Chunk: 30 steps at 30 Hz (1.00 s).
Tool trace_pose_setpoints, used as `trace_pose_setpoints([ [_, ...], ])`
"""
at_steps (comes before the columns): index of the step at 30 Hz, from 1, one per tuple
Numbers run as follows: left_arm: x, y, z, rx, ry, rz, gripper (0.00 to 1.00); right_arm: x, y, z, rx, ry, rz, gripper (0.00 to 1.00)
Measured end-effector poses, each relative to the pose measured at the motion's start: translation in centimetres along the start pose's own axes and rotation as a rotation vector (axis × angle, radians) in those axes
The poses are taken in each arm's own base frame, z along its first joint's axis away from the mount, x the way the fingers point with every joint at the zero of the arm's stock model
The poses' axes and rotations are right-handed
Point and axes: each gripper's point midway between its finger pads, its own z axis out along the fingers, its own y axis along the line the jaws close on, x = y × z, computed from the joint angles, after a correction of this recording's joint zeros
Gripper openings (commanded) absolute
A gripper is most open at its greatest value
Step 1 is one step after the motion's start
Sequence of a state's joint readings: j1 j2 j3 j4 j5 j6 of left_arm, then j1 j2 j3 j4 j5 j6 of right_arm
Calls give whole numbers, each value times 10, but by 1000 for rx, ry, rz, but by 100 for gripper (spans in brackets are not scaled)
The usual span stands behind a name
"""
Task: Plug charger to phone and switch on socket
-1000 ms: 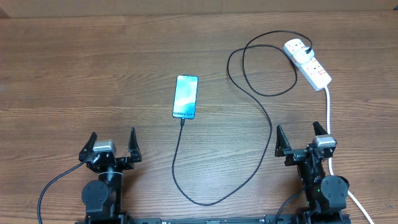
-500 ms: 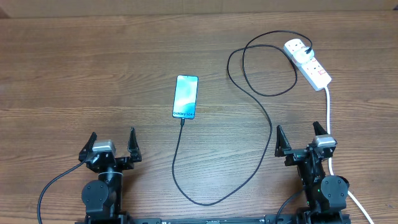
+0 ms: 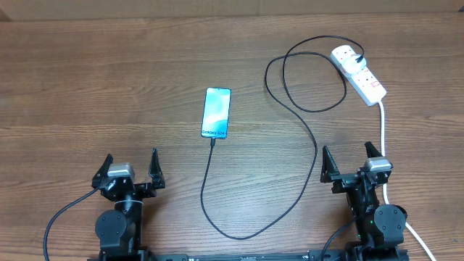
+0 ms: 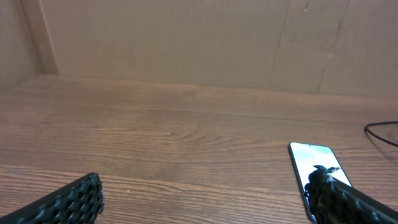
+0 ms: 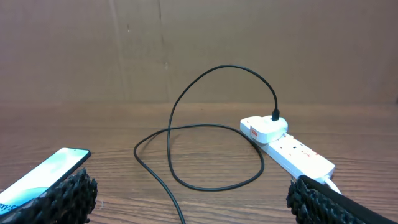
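The phone point(image 3: 217, 112) lies flat mid-table, its light-blue screen up. The black charger cable point(image 3: 308, 138) runs from its near end, loops near the front edge, then curls up to the white socket strip point(image 3: 359, 73) at the back right, where its plug sits. My left gripper point(image 3: 131, 169) is open and empty at the front left. My right gripper point(image 3: 353, 161) is open and empty at the front right. The phone also shows in the left wrist view point(image 4: 316, 169) and the right wrist view point(image 5: 43, 175). The socket point(image 5: 286, 148) and cable point(image 5: 174, 134) lie ahead of the right fingers.
The socket's thick white lead point(image 3: 383, 134) runs down past my right gripper to the front edge. A brown cardboard wall point(image 5: 199, 50) closes the far side of the wooden table point(image 3: 109, 87).
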<state>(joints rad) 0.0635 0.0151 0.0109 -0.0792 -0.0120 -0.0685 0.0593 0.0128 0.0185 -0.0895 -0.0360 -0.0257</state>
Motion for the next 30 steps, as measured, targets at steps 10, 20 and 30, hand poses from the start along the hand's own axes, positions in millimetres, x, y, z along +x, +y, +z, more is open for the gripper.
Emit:
trace_pose_setpoints([
  [10,0,0,0,0,0,0,100,0,0,0,0,0,0,100],
  [20,0,0,0,0,0,-1,100,0,-1,0,8,0,9,100],
  [30,0,0,0,0,0,-3,100,0,-1,0,8,0,68,100],
])
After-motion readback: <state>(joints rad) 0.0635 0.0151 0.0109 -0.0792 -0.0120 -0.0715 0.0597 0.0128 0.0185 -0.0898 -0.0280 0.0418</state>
